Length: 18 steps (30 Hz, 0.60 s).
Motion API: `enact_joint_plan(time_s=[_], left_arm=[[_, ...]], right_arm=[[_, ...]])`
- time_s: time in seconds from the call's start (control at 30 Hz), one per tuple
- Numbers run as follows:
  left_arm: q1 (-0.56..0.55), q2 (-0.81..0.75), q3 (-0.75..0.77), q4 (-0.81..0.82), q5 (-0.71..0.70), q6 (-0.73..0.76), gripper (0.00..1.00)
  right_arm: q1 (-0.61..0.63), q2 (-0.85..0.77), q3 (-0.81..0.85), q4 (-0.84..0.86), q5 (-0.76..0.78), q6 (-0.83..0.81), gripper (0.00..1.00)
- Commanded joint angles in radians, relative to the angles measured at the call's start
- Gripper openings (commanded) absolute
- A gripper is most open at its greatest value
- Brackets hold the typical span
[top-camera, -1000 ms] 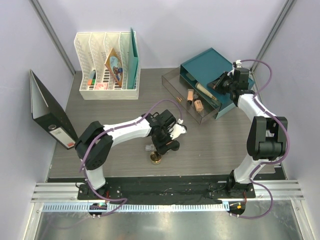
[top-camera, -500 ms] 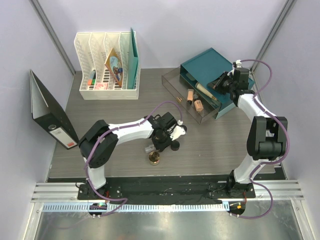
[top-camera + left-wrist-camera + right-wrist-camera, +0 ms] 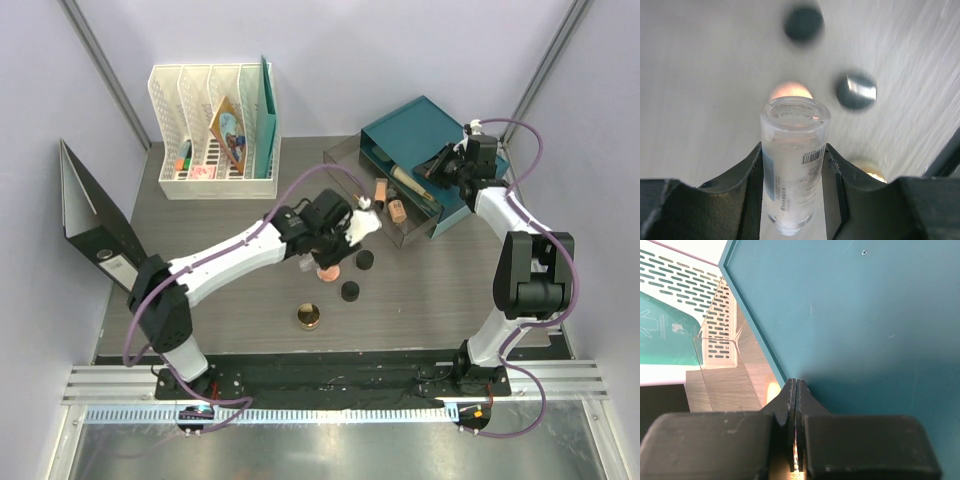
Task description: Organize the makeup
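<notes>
While most of the loose cosmetics stand out on the grey wood-grain table (image 3: 200,300), the nearest is a squat round gold jar (image 3: 311,318), alone close to the arm bases and, I judge, waiting its turn. Just beyond it sits a small round black pot (image 3: 349,291). Farther again is a second black pot (image 3: 366,260) beside a flat coral round compact (image 3: 327,272), which the left arm partly covers from above. Over that cluster hangs the left gripper (image 3: 795,155), its fingers (image 3: 747,170) partway closed against both sides of a clear glass bottle (image 3: 792,120) with a barcode label. The bottle is clamped around its body and held clear of the table, probably for carrying to the storage beyond. That storage is a clear acrylic drawer (image 3: 350,172) at the far right, pulled out of a teal box (image 3: 415,125) so things can be dropped in from above. Two peach tubes (image 3: 380,190) and a longer beige bottle (image 3: 410,182) already lie inside. On the box rests the right gripper (image 3: 796,390), fingers pressed flat together with nothing between them, likely parked there or steadying the box. At the far left stands a white slotted file rack (image 3: 215,130), apart from the makeup.
</notes>
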Motion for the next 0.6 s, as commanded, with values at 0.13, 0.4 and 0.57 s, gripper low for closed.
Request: enact_joint_plan(time_s=[0.13,0.4,0.57], left_arm=[[0.034,-0.032,0.242,0.256,-0.052,-0.102,0.00],[0.124,0.107,0.400,0.602,0.109,-0.496,0.00],[0.189,0.201,0.404,0.921,0.140,-0.766,0.00]], right_arm=[[0.008,0.101,-0.089,-0.320,0.070,-0.065,0.01],[0.006,0.095,-0.093,-0.319,0.070,-0.065,0.01],[0.006,0.093,-0.095,-0.316,0.070,-0.066,0.01]])
